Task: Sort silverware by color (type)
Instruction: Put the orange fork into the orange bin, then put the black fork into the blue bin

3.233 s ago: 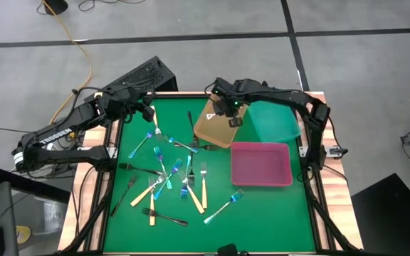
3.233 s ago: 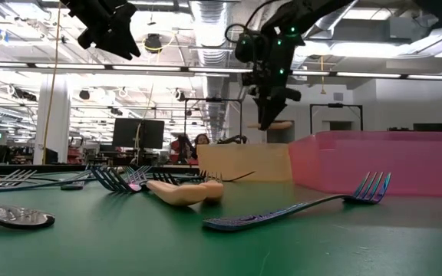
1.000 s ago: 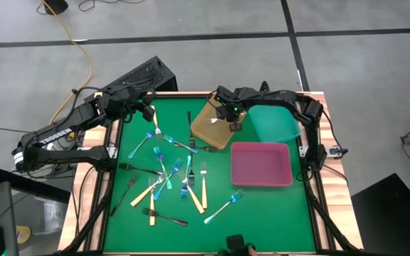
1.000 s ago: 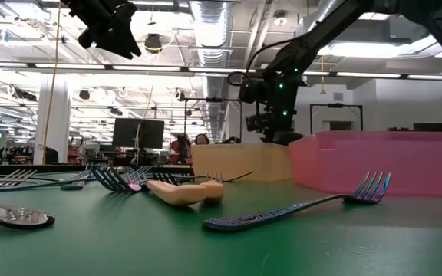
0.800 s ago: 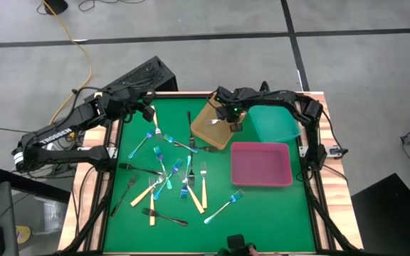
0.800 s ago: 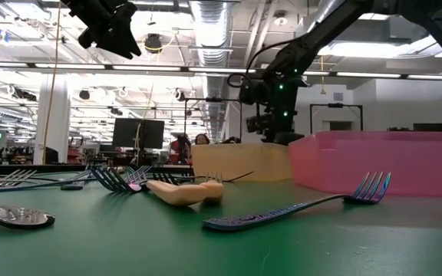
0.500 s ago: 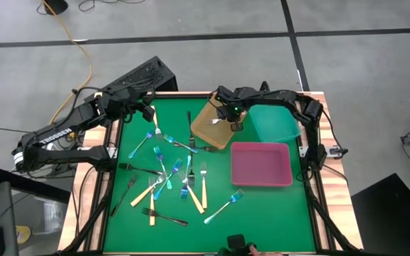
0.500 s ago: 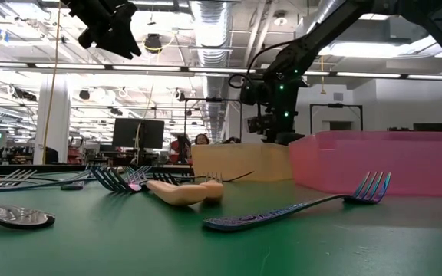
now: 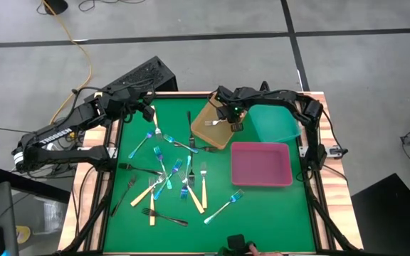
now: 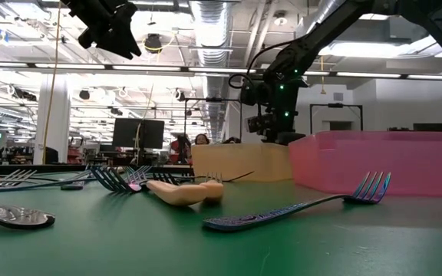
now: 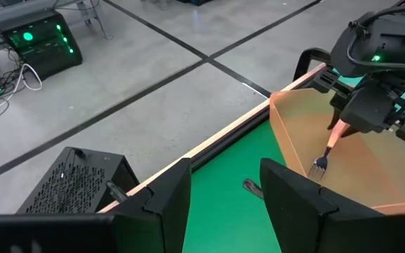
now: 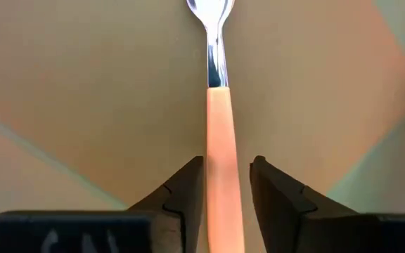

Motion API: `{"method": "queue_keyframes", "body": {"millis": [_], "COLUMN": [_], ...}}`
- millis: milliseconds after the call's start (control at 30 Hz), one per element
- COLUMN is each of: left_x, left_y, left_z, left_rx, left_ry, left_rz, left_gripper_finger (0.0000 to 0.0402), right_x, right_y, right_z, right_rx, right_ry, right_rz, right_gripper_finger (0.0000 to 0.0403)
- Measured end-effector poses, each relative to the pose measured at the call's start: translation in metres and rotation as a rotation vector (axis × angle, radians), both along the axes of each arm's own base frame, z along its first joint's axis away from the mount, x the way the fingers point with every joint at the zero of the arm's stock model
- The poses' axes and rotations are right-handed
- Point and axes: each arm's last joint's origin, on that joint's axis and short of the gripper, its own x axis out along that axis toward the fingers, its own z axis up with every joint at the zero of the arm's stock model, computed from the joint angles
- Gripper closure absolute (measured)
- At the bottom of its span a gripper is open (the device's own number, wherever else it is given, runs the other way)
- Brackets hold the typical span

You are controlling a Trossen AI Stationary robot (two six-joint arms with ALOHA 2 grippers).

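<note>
Down from its higher hover, the right end effector point(image 9: 228, 117) now sits low inside the orange tray point(image 9: 203, 131) at upper centre of the high view, and a cream fork point(image 9: 216, 122) that was not visible on the tray floor earlier now shows there, just left of the end effector; in the right wrist view that fork's point(image 12: 220, 126) handle runs between the two fingers, which stand slightly spread, a narrow gap showing on one side of the handle; seen from the left wrist, the fork point(image 11: 327, 151) slants down from the right end effector point(image 11: 357, 126) with its tines at the tray floor.

Left end effector point(image 9: 146, 112) has not shifted; it hangs over the desk's point(image 9: 262, 213) upper left corner, high in the upper left of the low view point(image 10: 117, 34), fingers spread with nothing between them.

Remaining forks point(image 9: 169, 174) lie scattered at centre left of the high view, cream, blue and black mixed and crossing one another; one blue fork point(image 9: 223, 208) lies apart at lower centre, below the pink tray point(image 9: 262, 178), and fills the foreground of the low view point(image 10: 298, 208); the teal tray point(image 9: 280, 128) sits at upper right, between the orange tray and the desk's right edge, above the pink one.
</note>
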Motion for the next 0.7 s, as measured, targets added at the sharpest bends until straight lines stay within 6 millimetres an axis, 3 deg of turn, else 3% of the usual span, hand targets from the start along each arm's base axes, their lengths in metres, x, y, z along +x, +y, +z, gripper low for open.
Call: {"method": "queue_keyframes", "body": {"millis": [400,700], "left_x": [0.0,0.0], "left_y": [0.0,0.0], "left_z": [0.0,0.0], "left_rx": [0.0,0.0], "left_ry": [0.0,0.0], "left_rz": [0.0,-0.001], "left_gripper_finger": [0.0246,0.0246], "right_x": [0.002,0.014], "right_y": [-0.001,-0.005], "right_z": [0.002,0.034], "right_rx": [-0.011,-0.022], "right_ry": [-0.016,-0.059], "right_rz": [-0.009,-0.038], "right_gripper_finger": [0.024,0.0241]}}
